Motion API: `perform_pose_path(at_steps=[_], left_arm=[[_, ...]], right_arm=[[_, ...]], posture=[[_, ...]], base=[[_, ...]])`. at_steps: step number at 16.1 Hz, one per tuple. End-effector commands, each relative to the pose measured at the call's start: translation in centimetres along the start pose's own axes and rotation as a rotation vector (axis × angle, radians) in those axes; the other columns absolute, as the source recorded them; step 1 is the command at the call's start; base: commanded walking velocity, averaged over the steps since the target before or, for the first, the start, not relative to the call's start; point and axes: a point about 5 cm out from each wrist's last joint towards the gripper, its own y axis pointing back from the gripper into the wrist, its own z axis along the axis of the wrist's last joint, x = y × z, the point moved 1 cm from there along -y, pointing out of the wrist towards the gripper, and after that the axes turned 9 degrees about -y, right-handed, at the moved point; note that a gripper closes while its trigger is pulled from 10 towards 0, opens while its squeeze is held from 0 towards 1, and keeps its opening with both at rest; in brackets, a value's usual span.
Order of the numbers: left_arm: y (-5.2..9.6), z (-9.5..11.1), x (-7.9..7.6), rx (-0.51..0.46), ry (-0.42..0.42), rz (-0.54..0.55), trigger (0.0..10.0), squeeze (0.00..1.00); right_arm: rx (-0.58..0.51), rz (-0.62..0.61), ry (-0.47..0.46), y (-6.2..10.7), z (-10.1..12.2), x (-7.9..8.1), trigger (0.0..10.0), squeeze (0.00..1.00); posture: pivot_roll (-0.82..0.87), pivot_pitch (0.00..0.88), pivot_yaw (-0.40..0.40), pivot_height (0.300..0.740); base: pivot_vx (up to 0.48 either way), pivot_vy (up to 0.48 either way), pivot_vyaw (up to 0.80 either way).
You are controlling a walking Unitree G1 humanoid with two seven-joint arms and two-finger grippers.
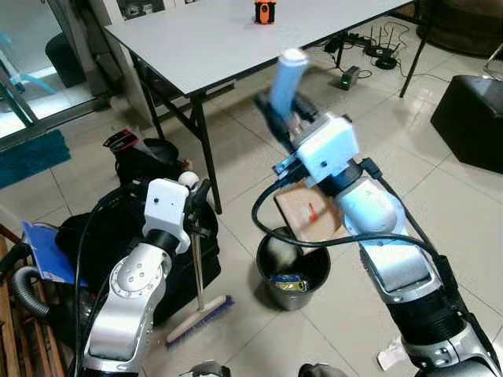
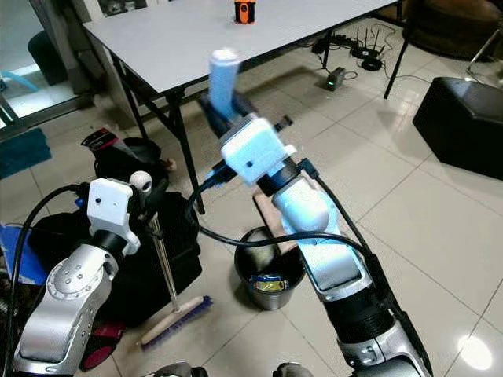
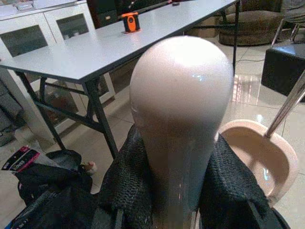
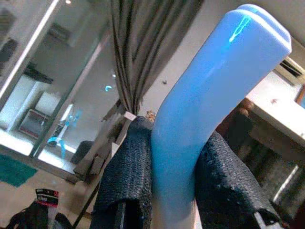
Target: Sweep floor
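Silver arms, near field: we see the left gripper (image 1: 191, 206) clamped around the thin metal shaft of the broom with a rounded white handle cap (image 3: 181, 109), its fingers (image 3: 125, 191) pressed on either side just beneath the cap. Straight below this gripper, the broom's wooden head with blue bristles (image 1: 200, 319) rests on the pale tiled floor (image 1: 259, 338). Toward the right arm stands a round dark metal bin (image 1: 292, 271) with some rubbish inside. The right gripper (image 1: 284, 119) is closed on the light-blue plastic dustpan handle (image 4: 205, 109), held aloft; beneath it the tan, pinkish dustpan scoop (image 1: 309, 214) hangs tilted over the bin's rim. Beyond both grippers stretches a grey folding table (image 1: 204, 39) bearing a small orange object (image 1: 265, 11).

We judge emptying to be under way. Risks: the dustpan, if tipped off-centre, could spill debris beside the bin; the scoop could knock the bin; the broom, held only near its top, could swing.
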Motion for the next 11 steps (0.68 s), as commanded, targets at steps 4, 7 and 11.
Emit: perform_pose_path(at_steps=[4, 7, 11], left_arm=[[-0.2, 0.7, 0.1, -0.034, -0.023, 0.001, 10.0, 0.00], [-0.4, 0.3, -0.4, -0.022, 0.004, -0.028, 10.0, 0.00], [-0.4, 0.3, -1.0, -0.026, 0.045, -0.050, 10.0, 0.00]], right_arm=[[-0.023, 0.113, 0.178, 0.2, 0.9, 0.6, 10.0, 0.00], [0.062, -0.260, 0.191, 1.2, 1.6, -6.5, 10.0, 0.00], [0.261, -0.594, 0.149, 5.9, 0.5, -12.2, 10.0, 0.00]], posture=[[-0.01, 0.070, 0.061, 0.740], [-0.03, 0.059, 0.060, 0.740], [-0.04, 0.054, 0.063, 0.740]], base=[[0.000, 0.000, 0.00], [0.000, 0.000, 0.00], [0.000, 0.000, 0.00]])
